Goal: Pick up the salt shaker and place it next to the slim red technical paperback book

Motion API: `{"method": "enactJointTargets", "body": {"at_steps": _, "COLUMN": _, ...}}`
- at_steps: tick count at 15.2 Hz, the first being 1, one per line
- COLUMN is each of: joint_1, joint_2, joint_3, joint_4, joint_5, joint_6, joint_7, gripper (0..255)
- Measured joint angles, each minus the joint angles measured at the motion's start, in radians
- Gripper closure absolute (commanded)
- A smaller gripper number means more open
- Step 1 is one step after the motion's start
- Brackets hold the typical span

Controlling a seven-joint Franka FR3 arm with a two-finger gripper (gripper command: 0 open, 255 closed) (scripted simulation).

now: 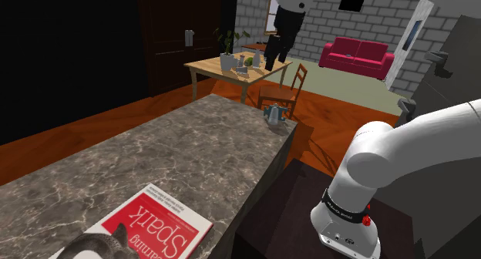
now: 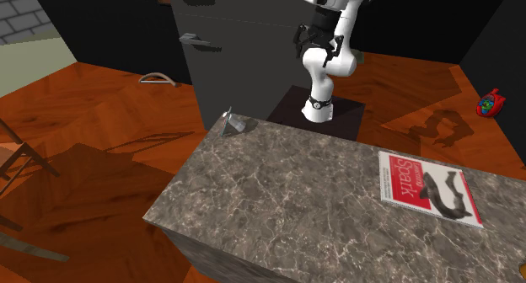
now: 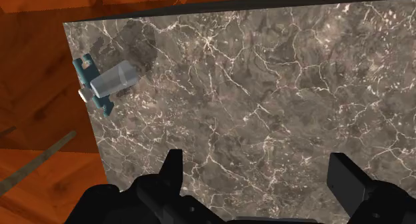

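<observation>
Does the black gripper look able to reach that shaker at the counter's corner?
Probably yes: the gripper hangs open above the counter, and nothing stands between it and the salt shaker.

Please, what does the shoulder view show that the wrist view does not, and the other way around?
Shoulder view, not wrist view: the red book at the near end of the counter, a wooden table, a chair, a pink sofa.
Wrist view, not shoulder view: a close look at the tool, fingers apart over the marble.
Both: the marble counter, the salt shaker near its corner, the wooden floor.
</observation>
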Motion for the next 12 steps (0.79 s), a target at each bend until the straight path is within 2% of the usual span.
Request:
{"method": "enactJointTargets", "body": {"at_steps": 3, "joint_1": -0.013, "joint_2": 0.032, "joint_3": -0.023, "joint_4": 0.006, "joint_5": 0.0, "joint_6": 0.019, "joint_7": -0.002, "gripper": 0}}
{"method": "enactJointTargets", "body": {"at_steps": 12, "joint_1": -0.093, "joint_2": 0.258, "joint_3": -0.186, "joint_4": 0.059, "joint_5": 0.028, "joint_6": 0.132, "joint_7": -0.022, "gripper": 0}}
